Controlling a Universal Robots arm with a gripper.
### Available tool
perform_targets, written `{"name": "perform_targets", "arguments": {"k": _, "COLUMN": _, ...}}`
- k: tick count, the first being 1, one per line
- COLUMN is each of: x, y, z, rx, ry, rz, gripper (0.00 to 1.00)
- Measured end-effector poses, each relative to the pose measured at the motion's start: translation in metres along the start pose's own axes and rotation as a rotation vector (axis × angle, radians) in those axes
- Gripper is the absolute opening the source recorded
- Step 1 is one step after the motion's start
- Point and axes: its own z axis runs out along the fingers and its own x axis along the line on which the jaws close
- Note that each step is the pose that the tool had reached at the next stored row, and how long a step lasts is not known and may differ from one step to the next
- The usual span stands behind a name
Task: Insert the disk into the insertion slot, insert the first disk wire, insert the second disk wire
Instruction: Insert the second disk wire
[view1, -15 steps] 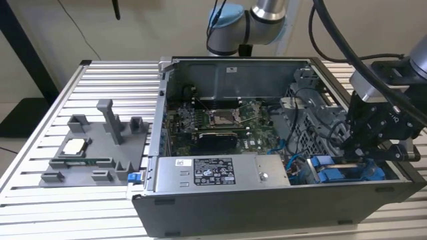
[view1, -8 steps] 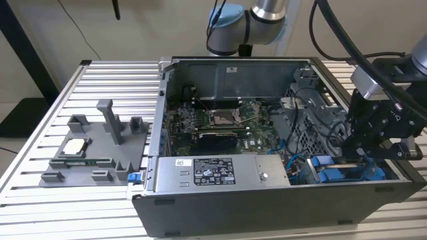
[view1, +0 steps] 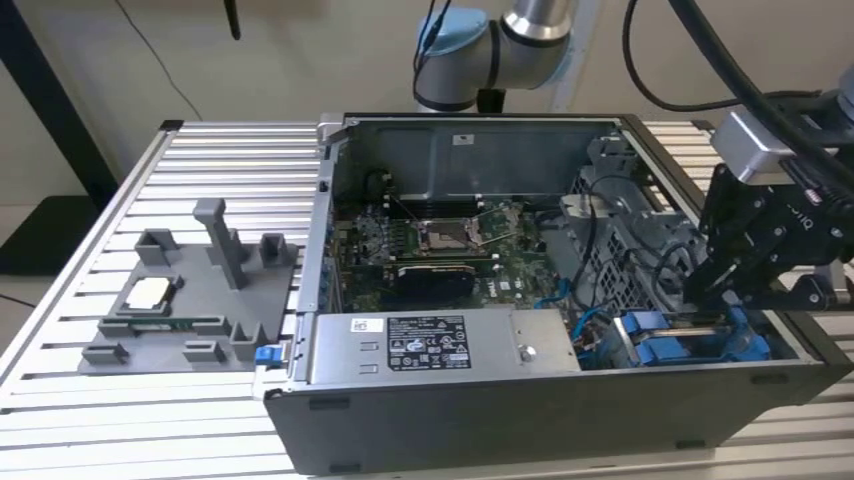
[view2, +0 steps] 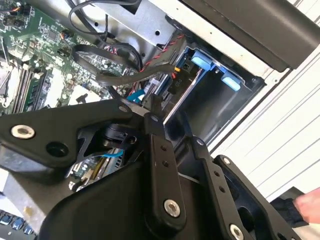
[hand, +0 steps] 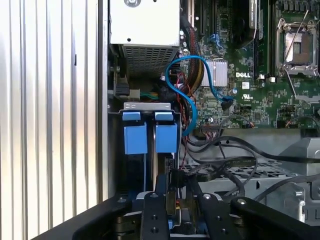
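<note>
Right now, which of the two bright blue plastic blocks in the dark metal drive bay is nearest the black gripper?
The blue block on the green circuit board's side: the gripper lines up with it. The other block sits by the case wall.

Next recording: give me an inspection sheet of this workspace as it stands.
Surface: slatted table carrying an open computer case.
Job's things: insertion slot with blue tabs; cannot tell whether the disk is seated.
Clutter: grey fixture tray beside the case; power-supply box inside it.
Grippers: tool down inside the case, at the slot.
Cables: blue cable and black cables loose near the slot.
Surroundings: robot arm base behind the case; pale wall.
</note>
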Motion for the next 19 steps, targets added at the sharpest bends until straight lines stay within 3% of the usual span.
{"name": "perform_targets", "arguments": {"k": 4, "x": -0.0005, "y": 0.0003, "z": -0.0047, "rx": 0.0001, "ry": 0.0025, "rz": 0.001, "gripper": 0.3}}
{"name": "perform_targets", "arguments": {"k": 12, "x": -0.0031, "y": 0.0014, "z": -0.0261, "rx": 0.0002, "ry": 0.0025, "rz": 0.002, "gripper": 0.3}}
{"name": "perform_targets", "arguments": {"k": 16, "x": -0.0032, "y": 0.0059, "z": -0.0268, "rx": 0.0009, "ry": 0.0025, "rz": 0.002, "gripper": 0.3}}
{"name": "perform_targets", "arguments": {"k": 19, "x": -0.003, "y": 0.0145, "z": -0.0264, "rx": 0.0084, "ry": 0.0025, "rz": 0.001, "gripper": 0.3}}
